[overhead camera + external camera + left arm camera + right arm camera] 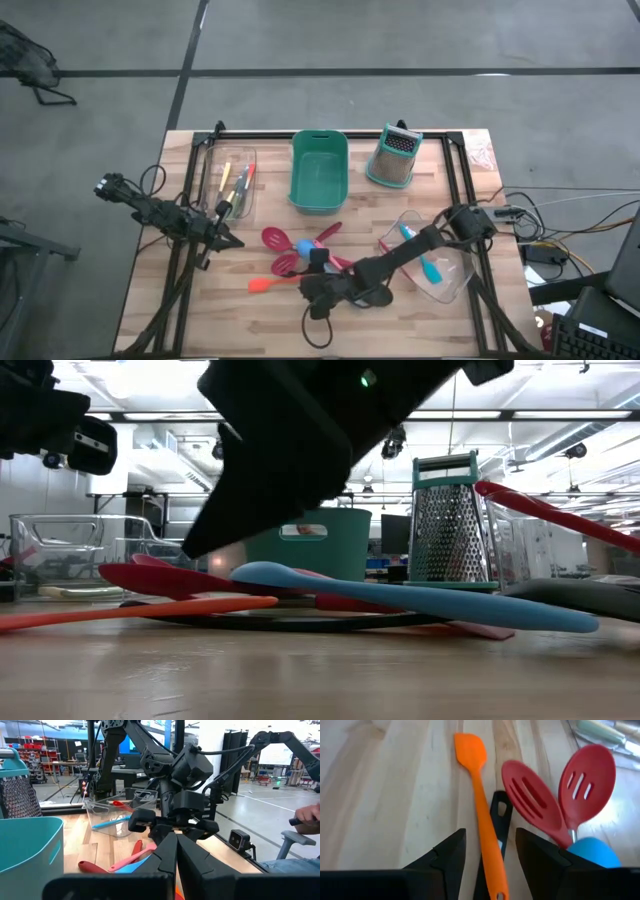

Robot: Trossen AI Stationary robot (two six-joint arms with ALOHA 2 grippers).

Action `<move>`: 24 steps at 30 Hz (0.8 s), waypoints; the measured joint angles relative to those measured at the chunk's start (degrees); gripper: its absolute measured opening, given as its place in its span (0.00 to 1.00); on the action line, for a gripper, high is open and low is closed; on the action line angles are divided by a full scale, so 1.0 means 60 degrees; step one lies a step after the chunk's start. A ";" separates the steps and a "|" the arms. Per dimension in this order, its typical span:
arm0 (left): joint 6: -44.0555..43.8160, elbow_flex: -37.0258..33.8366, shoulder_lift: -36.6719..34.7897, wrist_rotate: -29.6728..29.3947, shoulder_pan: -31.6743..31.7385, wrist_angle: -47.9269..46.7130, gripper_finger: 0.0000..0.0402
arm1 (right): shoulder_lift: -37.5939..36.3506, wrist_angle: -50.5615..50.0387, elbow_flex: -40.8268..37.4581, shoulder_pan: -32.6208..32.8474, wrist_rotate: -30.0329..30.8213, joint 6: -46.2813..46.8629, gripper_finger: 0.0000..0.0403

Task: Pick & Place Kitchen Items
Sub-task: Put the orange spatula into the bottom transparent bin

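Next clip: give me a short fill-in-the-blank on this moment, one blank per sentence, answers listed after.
1. The right gripper hovers with open fingers over the handle of the ____ spatula.
2. Beside that spatula lie two red ____ spoons.
3. The teal bin stands next to the box ____.
4. The left gripper waits beside a clear ____ holding thin tools.

Answers: orange; slotted; grater; container

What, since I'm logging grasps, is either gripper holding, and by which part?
Nothing is held. The right gripper is open, astride the handle of the orange spatula; the left gripper is shut, empty.
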 joint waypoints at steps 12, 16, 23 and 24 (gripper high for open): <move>0.0003 0.0000 0.0000 0.0000 0.0000 -0.0004 0.03 | 0.0007 0.0507 -0.0819 -0.0034 -0.0157 0.0210 0.35; 0.0001 0.0000 0.0000 0.0000 0.0001 -0.0004 0.03 | 0.0007 0.0661 -0.0962 -0.0077 -0.0164 0.0205 0.34; 0.0000 0.0000 0.0000 0.0000 0.0003 -0.0004 0.03 | 0.0007 0.0766 -0.1153 -0.0107 -0.0231 0.0220 0.31; 0.0003 0.0000 0.0000 0.0000 0.0000 -0.0004 0.03 | 0.0007 0.0756 -0.1172 -0.0103 -0.0244 0.0226 0.31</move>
